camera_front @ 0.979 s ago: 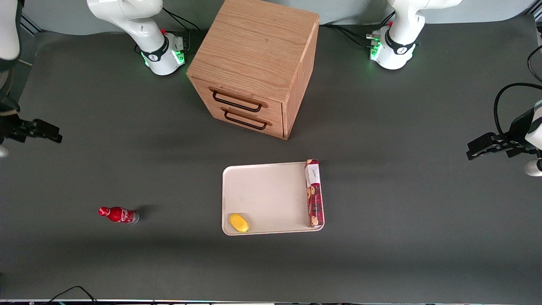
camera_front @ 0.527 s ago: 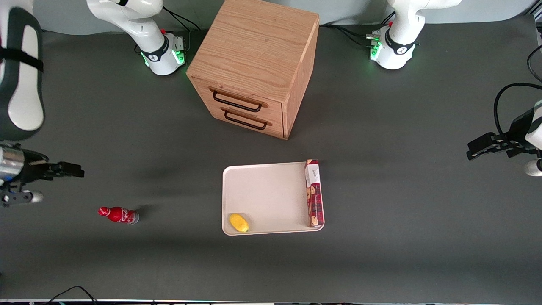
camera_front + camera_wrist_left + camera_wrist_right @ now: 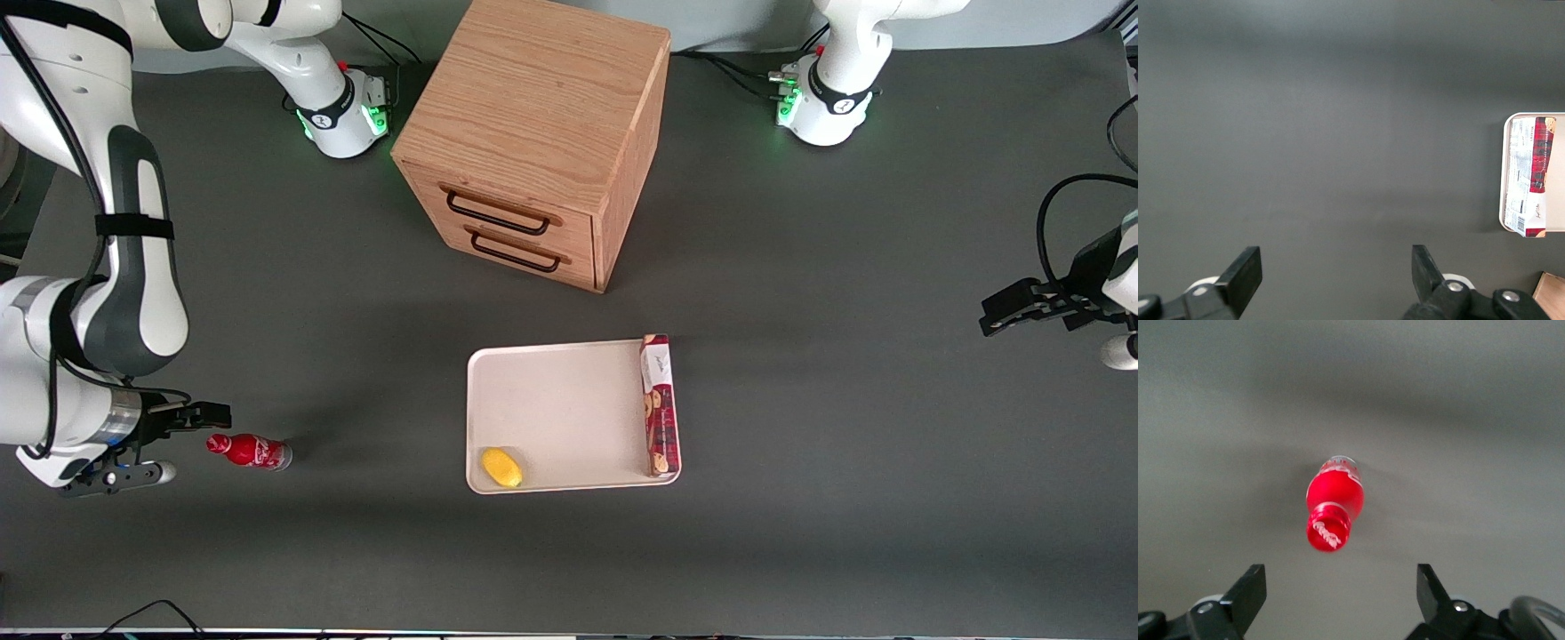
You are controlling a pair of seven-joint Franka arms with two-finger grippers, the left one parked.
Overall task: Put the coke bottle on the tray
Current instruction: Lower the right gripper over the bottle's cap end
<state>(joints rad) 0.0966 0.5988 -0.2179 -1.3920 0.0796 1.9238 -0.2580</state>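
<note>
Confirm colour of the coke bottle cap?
Red, matching the coke bottle body; clearest in the right wrist view, with the open end effector near it.

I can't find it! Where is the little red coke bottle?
The coke bottle stands on the table toward the working arm's end, apart from the tray, the open gripper beside its cap.

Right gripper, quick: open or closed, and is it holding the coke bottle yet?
Gripper: open, holding nothing, poised above the coke bottle, which stands on the table, not yet gripped.
</note>
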